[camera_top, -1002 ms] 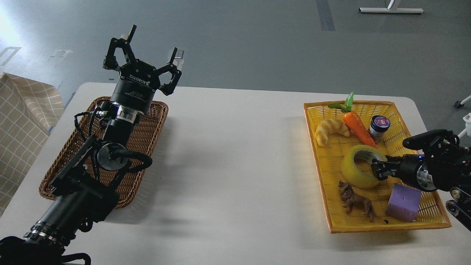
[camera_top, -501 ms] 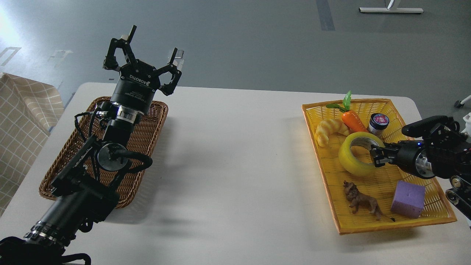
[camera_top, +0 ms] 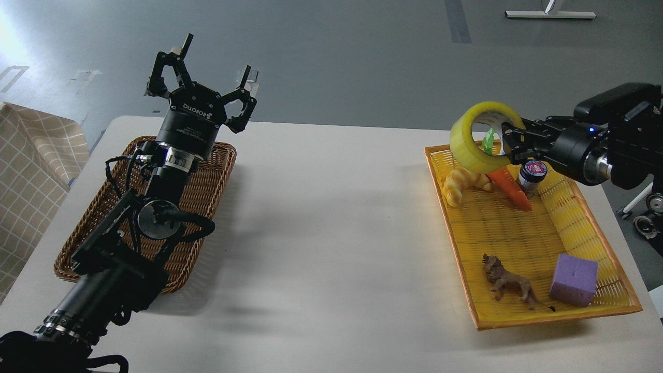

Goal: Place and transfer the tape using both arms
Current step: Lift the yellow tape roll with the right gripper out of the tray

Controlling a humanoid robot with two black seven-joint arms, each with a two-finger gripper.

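The tape (camera_top: 474, 140), a wide yellow roll with a grey-white core, hangs in the air above the far end of the yellow basket (camera_top: 590, 228). My right gripper (camera_top: 510, 142) is shut on the roll's right wall, with fingers reaching into its hole. My left gripper (camera_top: 202, 75) is open and empty, its fingers spread wide and pointing up and away, above the far end of the brown wicker basket (camera_top: 207, 186).
The yellow basket holds a croissant (camera_top: 463, 182), a carrot (camera_top: 510, 189), a small dark jar with a pink lid (camera_top: 532, 176), a brown toy lion (camera_top: 507, 284) and a purple cube (camera_top: 573, 280). A checked cloth (camera_top: 31, 171) lies at the left edge.
My right gripper has lifted the tape out of the yellow basket, up and slightly left. The basket shifted a little. The left arm has stayed where it was.
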